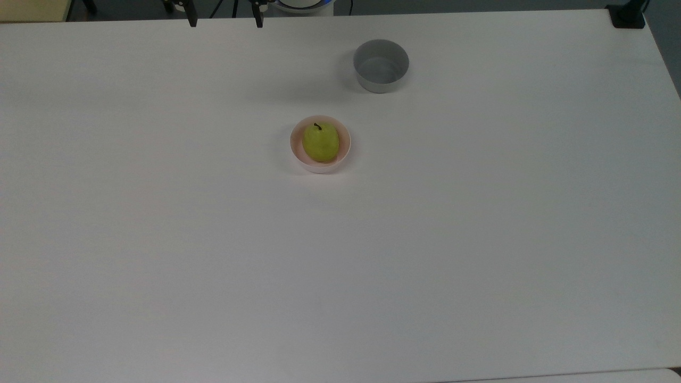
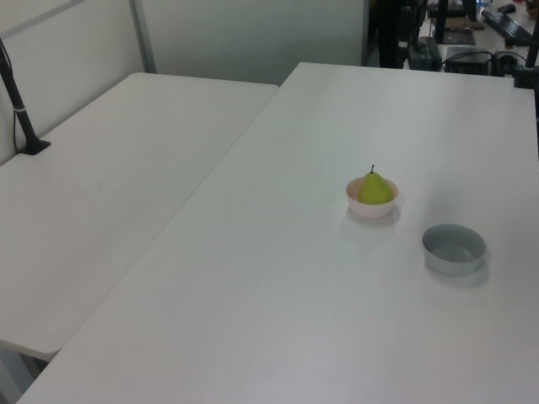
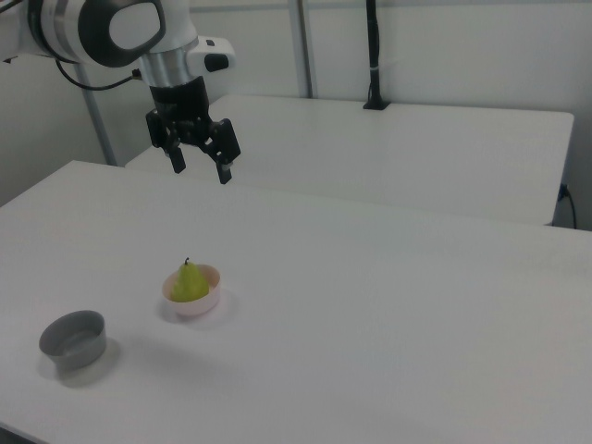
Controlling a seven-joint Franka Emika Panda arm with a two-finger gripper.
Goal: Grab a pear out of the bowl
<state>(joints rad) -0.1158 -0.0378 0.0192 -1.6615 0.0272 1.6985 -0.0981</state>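
Fingers [image 3: 176, 159] of the gripper [image 3: 199, 169] spread wide, empty, high up and well away from the pear [image 3: 190, 281] upright in the bowl [image 3: 196, 303].

Empty grey bowl [image 1: 381, 65] upright on white table [image 1: 479, 239], second table [image 2: 109, 177] alongside.

light: even, diffuse, overhead | counter [image 1: 479, 239]: bright white, slightly washed out in top view, no hard glare | shadows: soft, faint beside pink bowl [image 1: 320, 144] and grey bowl [image 1: 381, 65] | focus: mild softness and grain | edges: no obvious distortion
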